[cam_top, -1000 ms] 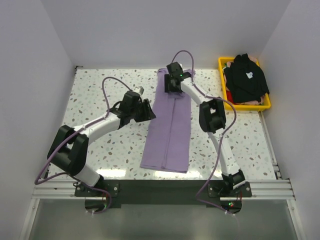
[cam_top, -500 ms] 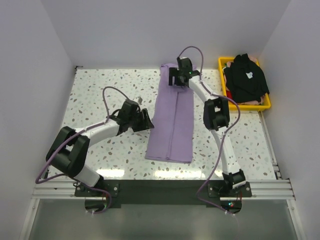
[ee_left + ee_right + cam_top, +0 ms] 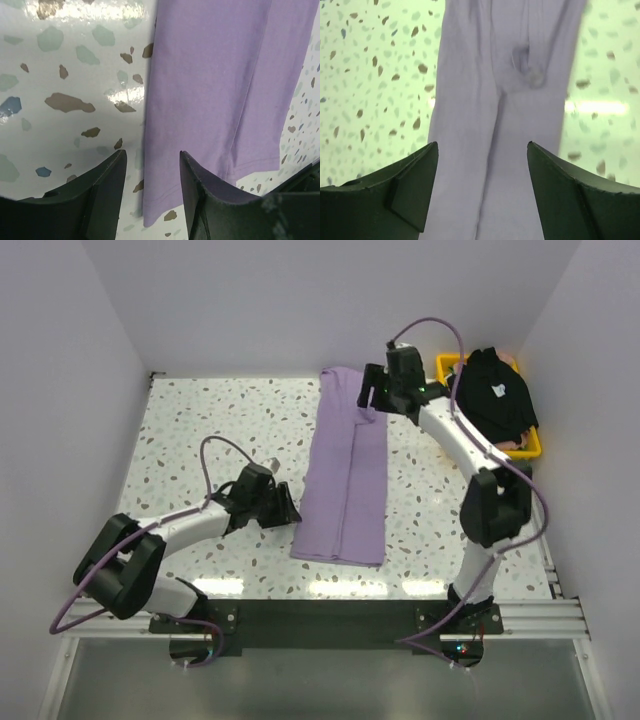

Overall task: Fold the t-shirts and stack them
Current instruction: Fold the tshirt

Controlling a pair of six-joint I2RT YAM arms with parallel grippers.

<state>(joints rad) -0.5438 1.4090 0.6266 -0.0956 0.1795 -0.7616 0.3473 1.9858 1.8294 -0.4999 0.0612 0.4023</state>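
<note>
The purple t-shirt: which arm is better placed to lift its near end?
Probably left: the left pincer stands open beside the purple t-shirt at its near corner; the right pincer hangs over the far end.

Lost under the black t-shirt (image 3: 492,400) in the overhead view: most of the yellow basket (image 3: 528,452), plus all but a scrap of pale cloth (image 3: 514,441) beneath (too little to name). Too small to read, the white chest mark (image 3: 497,390). Too dark and small overhead to separate, the fingertips of the right hand (image 3: 368,392). Cropped by the top and right edges of the left wrist view, the lavender t-shirt (image 3: 215,90); smeared into dark blur, the lower right corner there. Soft and washed out in the right wrist view, the same shirt, cut off top and bottom.
</note>
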